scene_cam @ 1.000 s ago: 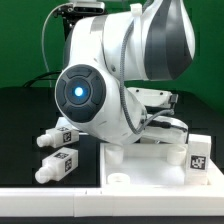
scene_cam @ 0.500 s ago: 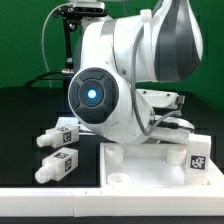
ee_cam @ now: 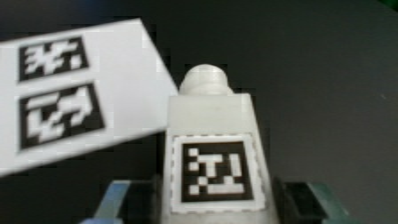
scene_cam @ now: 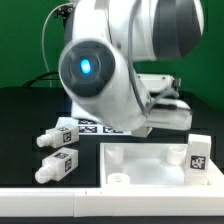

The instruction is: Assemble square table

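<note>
White plastic fills my wrist view: the gripper [ee_cam: 210,203] has its fingers [ee_cam: 125,200] pinching the base of a tagged leg [ee_cam: 215,130], rounded tip pointing away. I judge the hold low and shallow, so a fast swing could twist the leg or let it slip. Beyond it lie the marker board [ee_cam: 71,90] and bare black table [ee_cam: 338,90], which is open room. In the exterior view the tray-like top [scene_cam: 150,168] sits by the table's near edge, with a loose leg [scene_cam: 62,134] and a second loose leg [scene_cam: 58,167] towards that view's left. The arm [scene_cam: 110,70] hides the gripper there, so I could clip something unseen.
</note>
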Available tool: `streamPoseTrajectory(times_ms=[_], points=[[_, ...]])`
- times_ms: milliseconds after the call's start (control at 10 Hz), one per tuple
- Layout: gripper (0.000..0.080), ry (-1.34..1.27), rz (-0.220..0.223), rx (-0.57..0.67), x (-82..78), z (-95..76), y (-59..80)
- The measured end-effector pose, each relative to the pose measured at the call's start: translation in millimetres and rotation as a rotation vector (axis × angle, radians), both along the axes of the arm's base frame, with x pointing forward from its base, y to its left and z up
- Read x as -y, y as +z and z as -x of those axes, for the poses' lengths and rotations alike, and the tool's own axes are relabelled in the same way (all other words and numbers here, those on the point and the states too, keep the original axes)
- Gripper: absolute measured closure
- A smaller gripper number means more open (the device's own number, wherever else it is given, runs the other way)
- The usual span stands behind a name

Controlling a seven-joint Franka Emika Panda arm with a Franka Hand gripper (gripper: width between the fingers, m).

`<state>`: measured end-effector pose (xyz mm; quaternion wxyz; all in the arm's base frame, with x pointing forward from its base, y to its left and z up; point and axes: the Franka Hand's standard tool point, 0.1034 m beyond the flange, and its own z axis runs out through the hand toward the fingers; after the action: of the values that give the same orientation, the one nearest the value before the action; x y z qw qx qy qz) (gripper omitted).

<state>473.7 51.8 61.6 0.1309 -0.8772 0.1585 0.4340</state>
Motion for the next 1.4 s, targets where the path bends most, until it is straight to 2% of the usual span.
streamPoseTrajectory(times_ms=[100,200,300,500,700,800,900,1000,1200,1400], points=[[0.0516,-0.004,0.014,0.054,2.0,-10.1,19.1],[0.0516,-0.016,0.042,0.139,0.2,-21.1,24.7],[0.0516,-0.028,0.074,0.218,-0.2,-22.3,19.5],[0.0515,-0.037,0.098,0.308,1.0,-27.4,25.0],[0.0515,-0.005,0.082,0.448,17.9,-71.7,59.5],[0.0515,0.003,0.120,0.515,16.7,-90.2,74.3],[0.0515,-0.005,0.146,0.578,5.0,-90.8,79.7],[0.0515,-0.012,0.161,0.625,6.6,-88.7,75.3],[0.0515,-0.028,0.201,0.739,8.2,-96.4,73.1],[0.0515,-0.013,0.250,0.919,19.9,-128.6,67.3]])
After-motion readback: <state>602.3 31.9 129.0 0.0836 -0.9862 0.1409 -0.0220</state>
